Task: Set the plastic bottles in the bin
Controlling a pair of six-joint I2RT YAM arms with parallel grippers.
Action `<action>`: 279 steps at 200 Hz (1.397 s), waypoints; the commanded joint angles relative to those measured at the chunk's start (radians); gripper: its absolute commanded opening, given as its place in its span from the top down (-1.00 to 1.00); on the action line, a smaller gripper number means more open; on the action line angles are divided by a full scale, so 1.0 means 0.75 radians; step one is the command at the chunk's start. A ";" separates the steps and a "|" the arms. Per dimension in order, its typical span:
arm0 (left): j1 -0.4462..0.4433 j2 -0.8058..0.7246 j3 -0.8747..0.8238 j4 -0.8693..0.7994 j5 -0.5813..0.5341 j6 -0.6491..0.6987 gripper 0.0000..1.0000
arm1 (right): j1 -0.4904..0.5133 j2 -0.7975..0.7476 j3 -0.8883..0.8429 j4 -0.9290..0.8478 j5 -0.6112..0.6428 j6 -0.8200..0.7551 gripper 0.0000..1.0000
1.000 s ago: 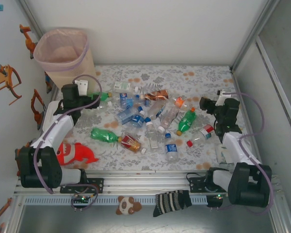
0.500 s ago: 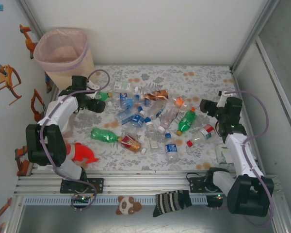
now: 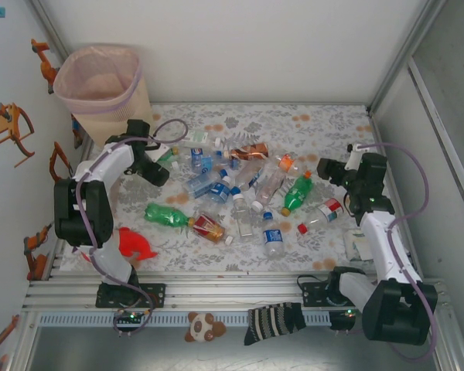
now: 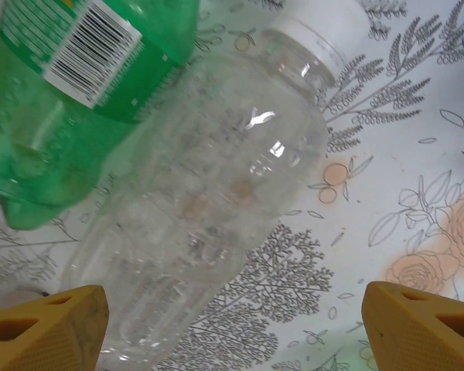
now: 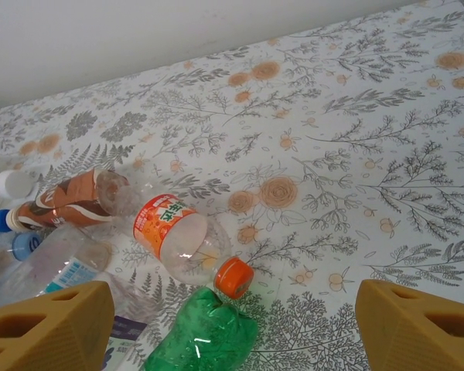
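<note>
- Left pincer (image 4: 232, 332): spread, straddling a clear bottle (image 4: 216, 193) that lies flat on the table (image 4: 417, 154). Nothing is pinched (a green bottle (image 4: 54, 93) crowds its side).
- Right pincer (image 5: 232, 325): spread and empty, aimed at an orange-capped bottle (image 5: 182, 236).
- Bin (image 3: 100, 107): upright at the far-left corner, nearest the left arm.
- Plastic bottles (image 3: 240, 193): scattered mid-table. Judged early in the task.

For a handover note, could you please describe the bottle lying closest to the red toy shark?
On the floral table, find the red toy shark near the left edge. Just beyond it a green bottle lies on its side at the pile's near-left corner. The other green bottles lie much farther from the shark.
</note>
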 commanded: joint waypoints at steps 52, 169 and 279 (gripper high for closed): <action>0.029 0.146 0.092 -0.052 -0.050 0.124 -0.74 | 0.009 -0.023 0.048 -0.036 -0.010 -0.002 -0.60; 0.023 0.213 0.090 -0.146 -0.001 0.098 -0.25 | 0.010 0.002 0.049 -0.009 -0.024 0.008 -0.59; 0.023 -0.026 0.106 -0.212 0.237 0.052 0.00 | 0.011 -0.021 0.072 -0.014 -0.041 0.003 -0.58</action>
